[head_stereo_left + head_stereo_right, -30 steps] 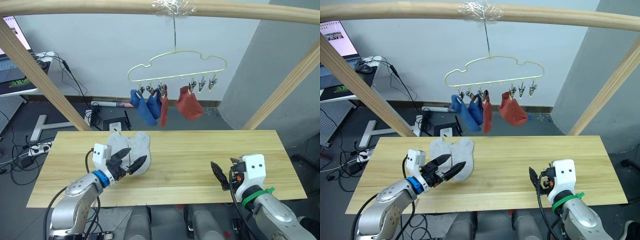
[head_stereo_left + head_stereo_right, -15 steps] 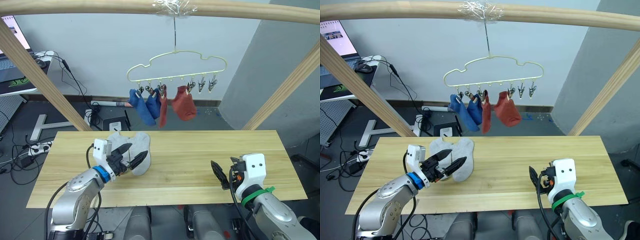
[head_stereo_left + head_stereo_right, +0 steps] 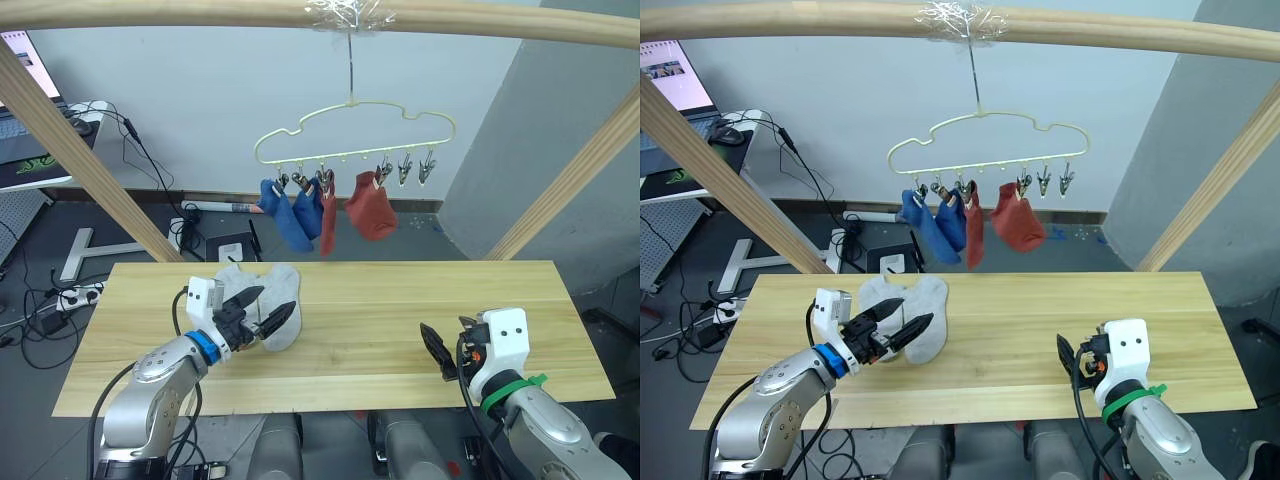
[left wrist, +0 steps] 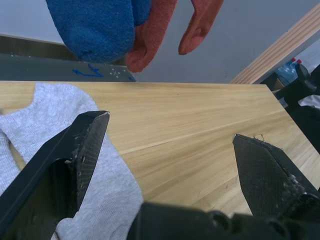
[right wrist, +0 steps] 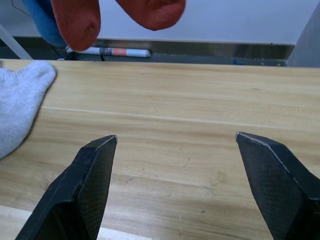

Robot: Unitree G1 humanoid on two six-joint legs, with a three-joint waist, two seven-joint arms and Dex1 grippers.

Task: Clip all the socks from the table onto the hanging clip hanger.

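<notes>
- Lying side by side on the desk [image 3: 400,320], two grey socks [image 3: 262,292] run lengthwise near-to-far.
- Left hand [image 3: 262,316] spread wide over them.
- Right hand [image 3: 436,352] spread, empty.

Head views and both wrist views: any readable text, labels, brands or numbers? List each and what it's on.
No text can be read in any view.
Laptop screen: shows a page, too small to read.
Tube on the floor behind the table: has colour bands, no legible lettering.
Socks, clip hanger, left end effector and right end effector: no markings visible.
</notes>
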